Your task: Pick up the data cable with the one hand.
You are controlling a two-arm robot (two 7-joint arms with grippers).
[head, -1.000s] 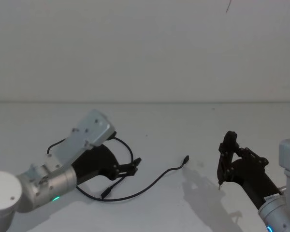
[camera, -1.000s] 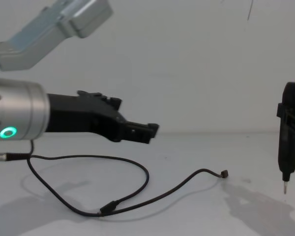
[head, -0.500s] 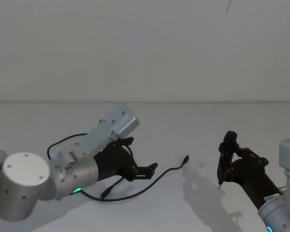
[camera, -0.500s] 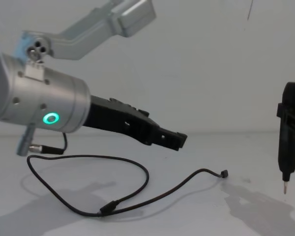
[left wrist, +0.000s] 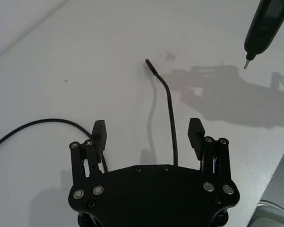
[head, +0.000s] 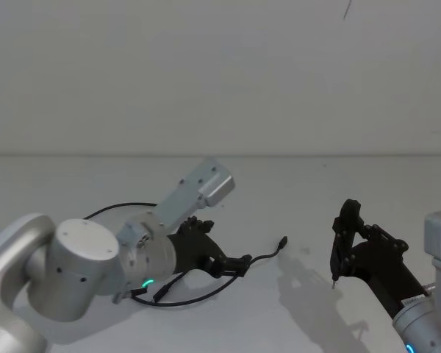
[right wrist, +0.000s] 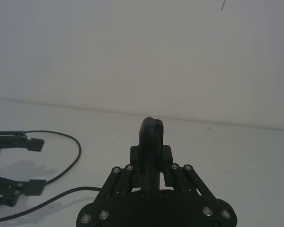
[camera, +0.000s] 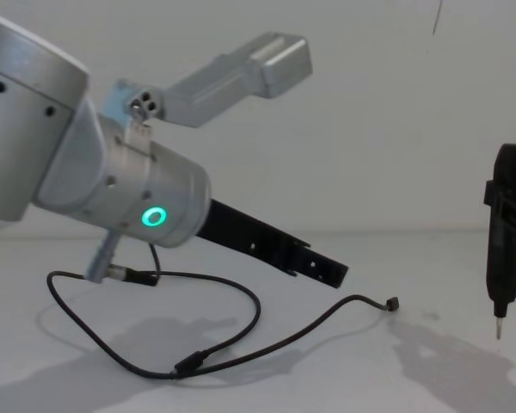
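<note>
Just above the data cable (left wrist: 170,109), left gripper (left wrist: 147,126) wide open, nose-down; right gripper (right wrist: 152,161) tight around a pen tool (camera: 509,232).

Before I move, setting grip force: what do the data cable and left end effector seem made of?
Data cable: probably rubbery sheath, matte black; it lies in soft curves. Left end effector: likely hard matte plastic; angular edges, metal screws.

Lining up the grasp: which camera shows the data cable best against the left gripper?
Left wrist view: the data cable runs out between the fingers of the open left gripper. Chest view shows its run side-on; head view, partly behind the arm; right wrist view, one loop.
</note>
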